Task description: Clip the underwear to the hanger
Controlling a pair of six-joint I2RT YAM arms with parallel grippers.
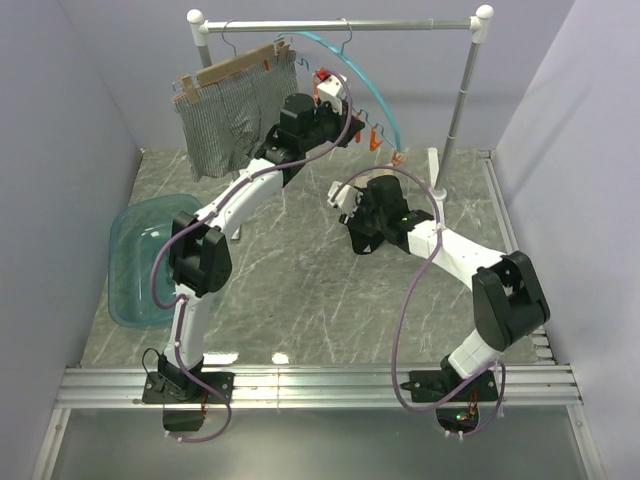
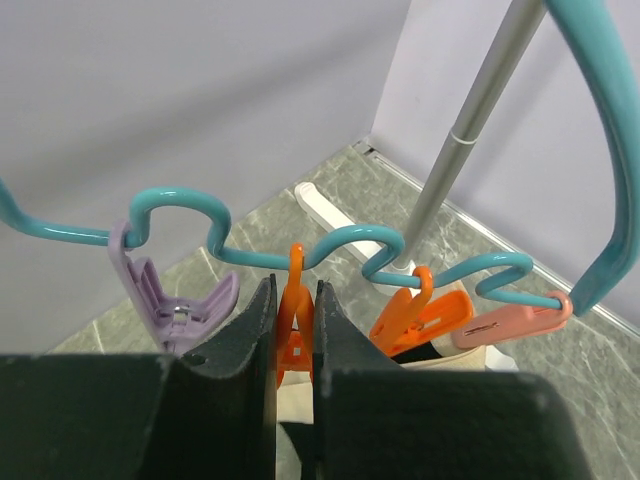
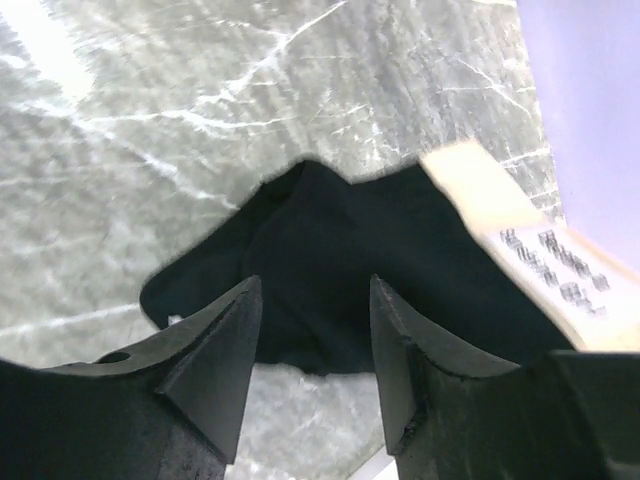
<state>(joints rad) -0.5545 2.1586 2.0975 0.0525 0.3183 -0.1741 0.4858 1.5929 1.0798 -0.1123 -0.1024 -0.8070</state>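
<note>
Left hand (image 2: pixel 295 305) pinched an orange clip (image 2: pixel 295 268) on the hanger (image 2: pixel 345 238). We saw our right hand (image 3: pixel 315 290) open and empty, with the underwear (image 3: pixel 400 240) just ahead, waistband rightward.

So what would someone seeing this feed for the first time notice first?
Most striking is the left gripper closed on an orange clip of the teal hanger, which hangs from the metal rail at the back of the table. Next is the black underwear with its pale waistband, seen just beyond the open right gripper.
</note>
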